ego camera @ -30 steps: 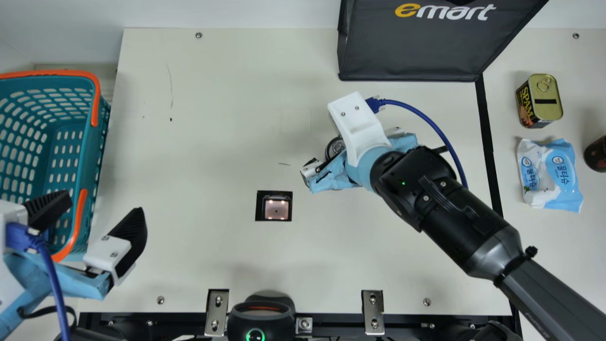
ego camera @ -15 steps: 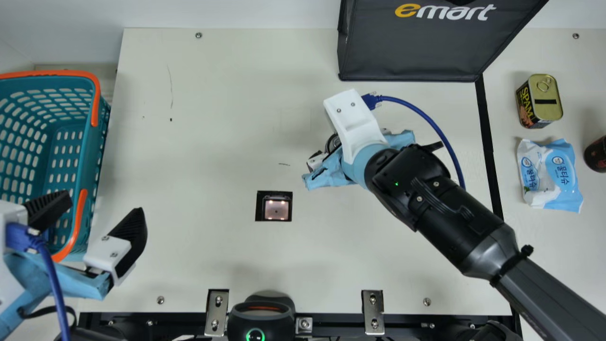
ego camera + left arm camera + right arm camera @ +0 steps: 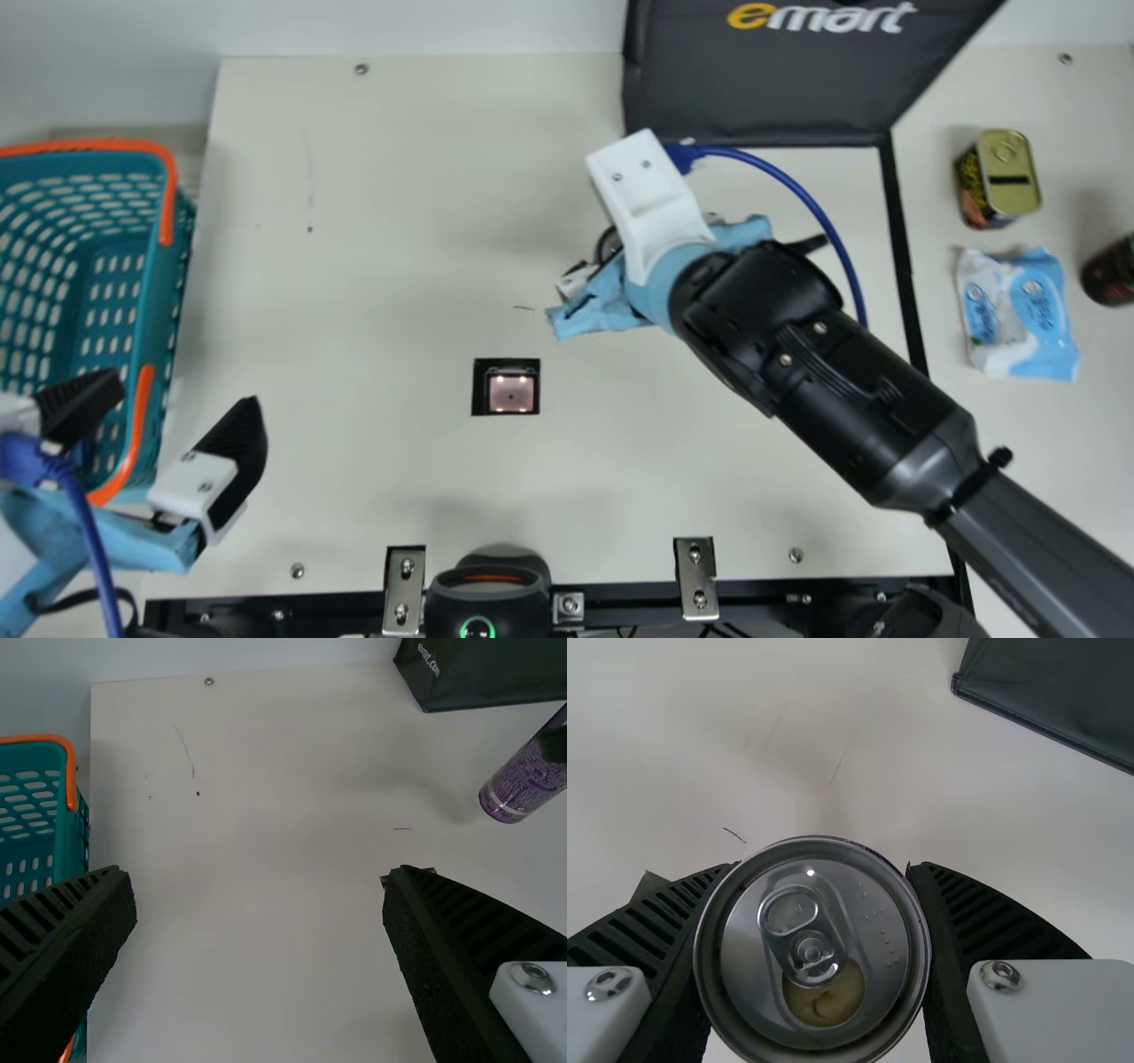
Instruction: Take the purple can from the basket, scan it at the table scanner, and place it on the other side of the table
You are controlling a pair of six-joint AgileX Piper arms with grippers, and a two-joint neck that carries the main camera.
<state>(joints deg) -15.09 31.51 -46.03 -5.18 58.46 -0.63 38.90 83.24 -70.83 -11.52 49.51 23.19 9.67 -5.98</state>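
Cream-coloured table spreads between the teal basket at its left and a black line at its right, with a dark bag along the far side. Past the line sit a tin, a pack of wipes and, at the main view's right edge, a dark bottle.

Over the last 1 second the right arm has drawn its load a little away from the square scanner, towards the far side. The main view itself has also shifted slightly, so the small slide of basket and tin counts for nothing. That drift suggests either a finished scan or a fresh lining-up; I cannot tell which.

The right gripper is closed only as far as the purple can allows, its 2 ribbed fingers pressed to opposite sides just below the rim. The can's lid faces the wrist camera, and the left wrist view shows the can tilted. Whether its base touches the table I cannot say.

Beside and partly over the basket, the left gripper stands wide apart with nothing between its 2 fingers.

If the scan is done, the next move is likely a carry across the line, and a lowering that keeps the can from knocking the tin or wipes.
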